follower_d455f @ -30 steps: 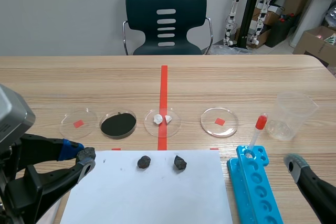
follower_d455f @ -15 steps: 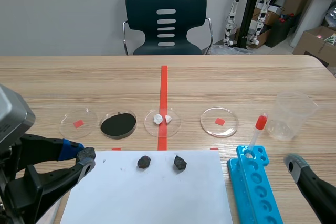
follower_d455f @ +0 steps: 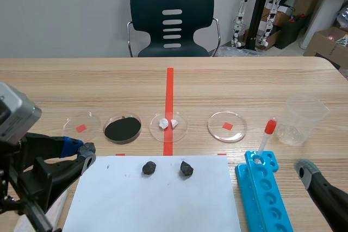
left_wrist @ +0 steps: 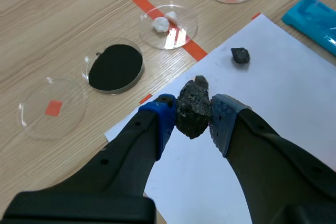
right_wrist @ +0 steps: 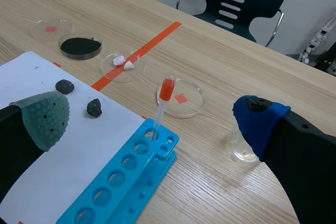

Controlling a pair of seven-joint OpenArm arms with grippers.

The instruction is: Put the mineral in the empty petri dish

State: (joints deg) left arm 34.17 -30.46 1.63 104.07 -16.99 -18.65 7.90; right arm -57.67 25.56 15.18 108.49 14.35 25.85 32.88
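Table: powder dish beside empty dish; left gripper clamps mineral.

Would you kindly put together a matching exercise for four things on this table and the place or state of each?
Things: 1 left gripper; 2 dropper; 3 white lumps; 4 black powder.
Places or states: A standing in the blue rack; B in the petri dish on the tape line; C shut on a dark mineral; D filling a petri dish left of the tape line.
Pairs: 1-C, 2-A, 3-B, 4-D.
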